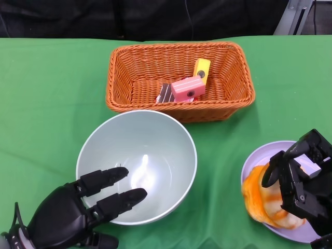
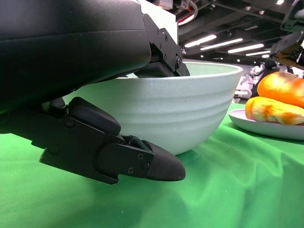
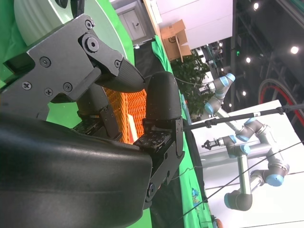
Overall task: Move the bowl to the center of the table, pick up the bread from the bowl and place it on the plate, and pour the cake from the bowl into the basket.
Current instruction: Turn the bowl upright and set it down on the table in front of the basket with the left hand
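Green cloth (image 1: 46,104) covers our table, with a dark backdrop behind it. At the middle stands the pale bowl (image 1: 155,140), upright and bare inside. Our left hand (image 1: 78,212) is open at its near rim: fingers (image 1: 116,199) lie over the rim inside the bowl, and the left wrist view shows the thumb (image 2: 142,161) beneath the outer wall. Beyond the bowl sits the wicker basket (image 1: 124,93), holding the pink cake (image 1: 188,88) and a yellow piece (image 1: 202,70). At our right, the orange bread (image 1: 259,194) rests on the lilac plate (image 1: 254,155). Our right hand (image 1: 301,181) hovers above the bread, fingers shut.
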